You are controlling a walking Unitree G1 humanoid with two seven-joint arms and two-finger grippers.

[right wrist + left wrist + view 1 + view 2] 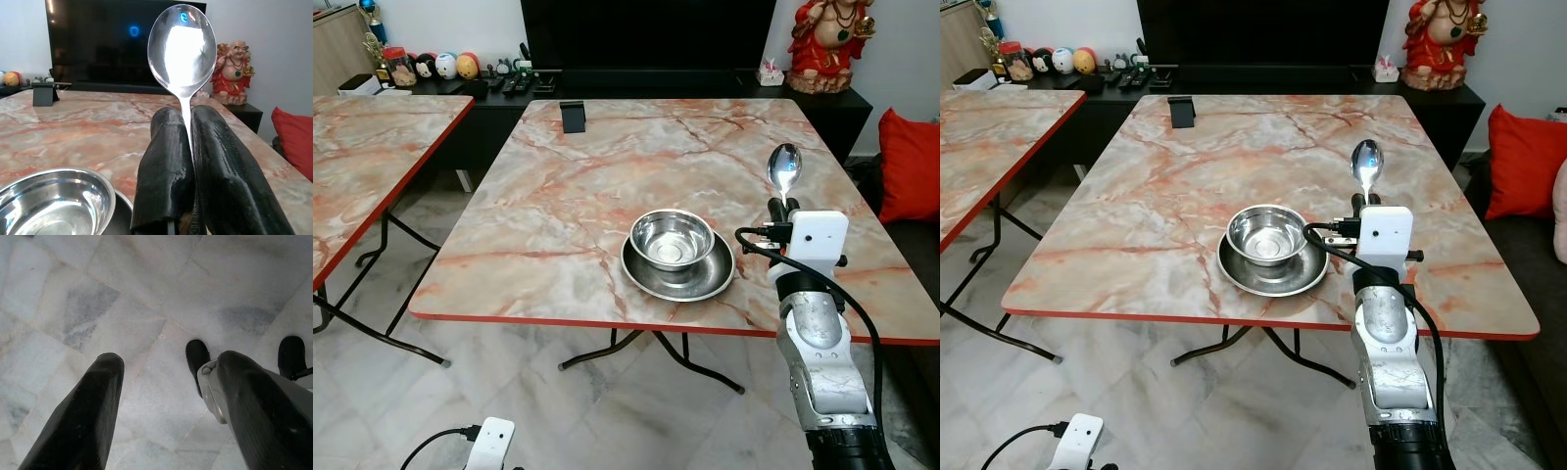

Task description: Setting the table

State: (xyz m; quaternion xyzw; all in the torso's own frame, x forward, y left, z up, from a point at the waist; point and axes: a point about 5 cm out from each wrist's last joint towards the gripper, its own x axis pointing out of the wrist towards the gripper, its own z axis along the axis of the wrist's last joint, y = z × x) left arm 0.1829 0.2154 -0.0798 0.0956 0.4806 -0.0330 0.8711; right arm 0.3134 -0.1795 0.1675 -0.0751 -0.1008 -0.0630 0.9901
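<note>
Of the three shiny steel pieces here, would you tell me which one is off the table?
The spoon: the right gripper holds it upright by the handle, jaws shut on it. The bowl sits in the plate, which rests on the table.

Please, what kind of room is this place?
Probably a home living room: a large dark television on a low black cabinet, a red statuette beside it, and marble-patterned folding tables on a tiled floor.

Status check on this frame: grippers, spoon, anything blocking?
Right gripper shut on spoon, held upright over table, right of bowl on plate. Left gripper open, idle above floor. Nothing in the way.
</note>
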